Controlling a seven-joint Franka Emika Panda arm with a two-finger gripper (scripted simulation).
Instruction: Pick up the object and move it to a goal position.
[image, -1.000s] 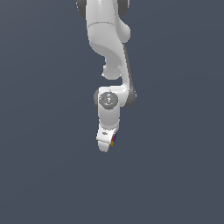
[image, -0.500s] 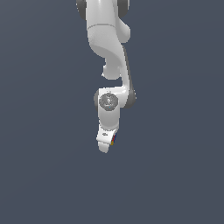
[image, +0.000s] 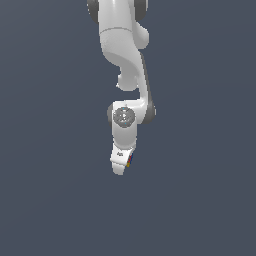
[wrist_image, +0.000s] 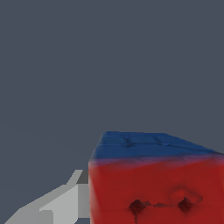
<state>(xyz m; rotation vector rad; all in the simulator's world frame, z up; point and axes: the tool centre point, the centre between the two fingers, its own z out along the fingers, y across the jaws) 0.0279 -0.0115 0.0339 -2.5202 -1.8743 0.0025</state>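
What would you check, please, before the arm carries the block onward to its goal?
1. Block at the tool: ok. The block shows at the lower right of the wrist view beside a grey finger.
2. Same in the exterior view: ok. A red and yellow speck shows at the edge of the tool.
3. Grip on both sides: cannot tell. Only one finger shows.
4. Block lifted off a surface: cannot tell. The background is uniform grey.
5. Goal position: cannot tell. No marker is visible in either view.
6. Path clear: ok. Nothing else appears around the arm.
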